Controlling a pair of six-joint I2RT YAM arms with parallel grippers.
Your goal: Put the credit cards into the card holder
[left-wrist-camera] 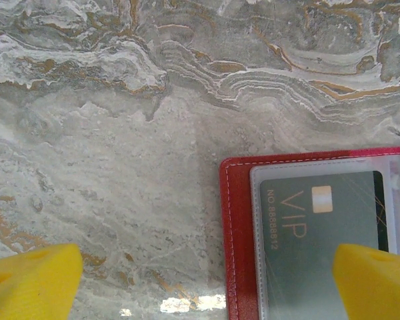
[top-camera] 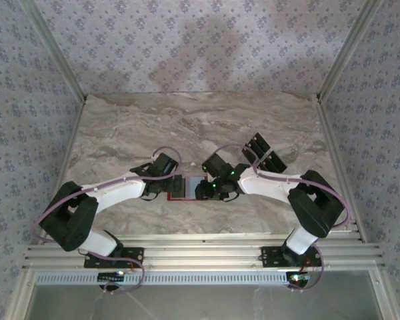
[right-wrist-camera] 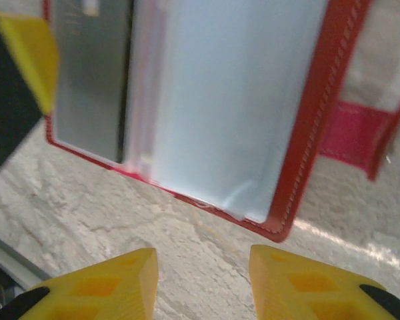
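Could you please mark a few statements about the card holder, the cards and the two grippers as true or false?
1. The card holder lies open on the marble table. True.
2. A VIP card sits inside one of its clear sleeves. True.
3. The right gripper is clamped on a card. False: its jaws stand apart with only table between them.
4. The card holder is blue. False: it is red.
5. Loose dark cards lie on the table near the right arm. True.
6. The left gripper is shut. False: its jaws stand wide apart.
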